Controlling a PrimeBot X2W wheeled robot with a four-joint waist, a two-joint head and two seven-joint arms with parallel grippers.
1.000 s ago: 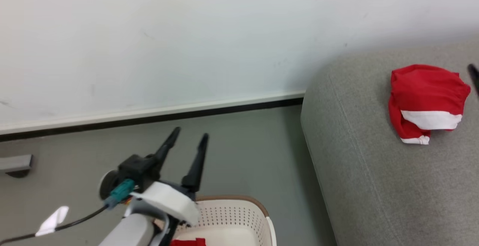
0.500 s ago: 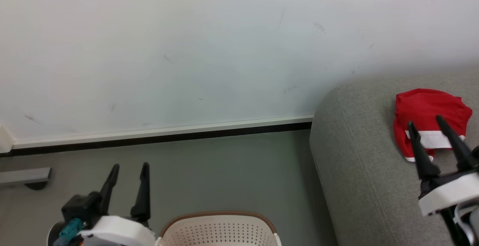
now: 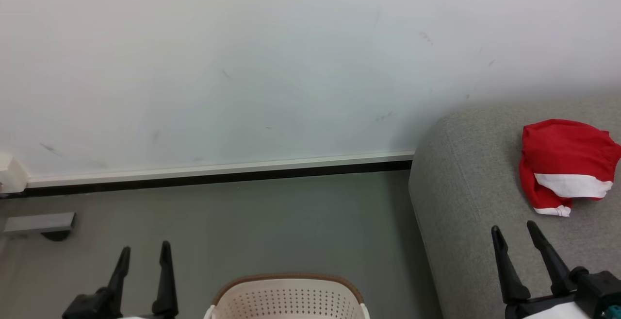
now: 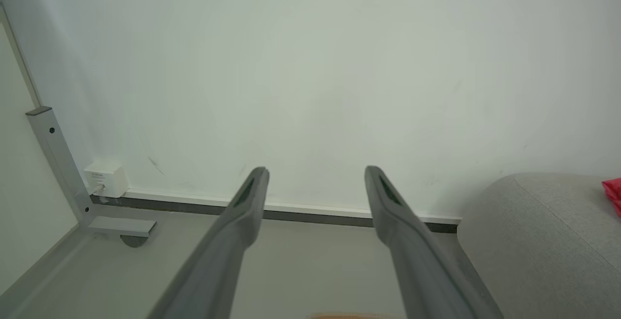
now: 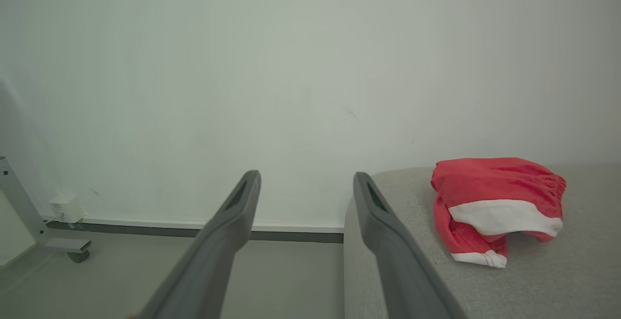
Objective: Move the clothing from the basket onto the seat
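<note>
Bare room staged as a home corner: grey sofa (image 3: 465, 241) and laundry basket (image 3: 286, 302) on a grey floor (image 3: 291, 222), plain white wall (image 3: 242, 66), a wheeled metal frame (image 4: 53, 154) at the side.

Left gripper (image 3: 145, 248) near left, fingers apart, pointing far. Right gripper (image 3: 513, 226) near right, fingers apart, tips leaning slightly left. Wrists mostly cropped, so pose unclear.
</note>
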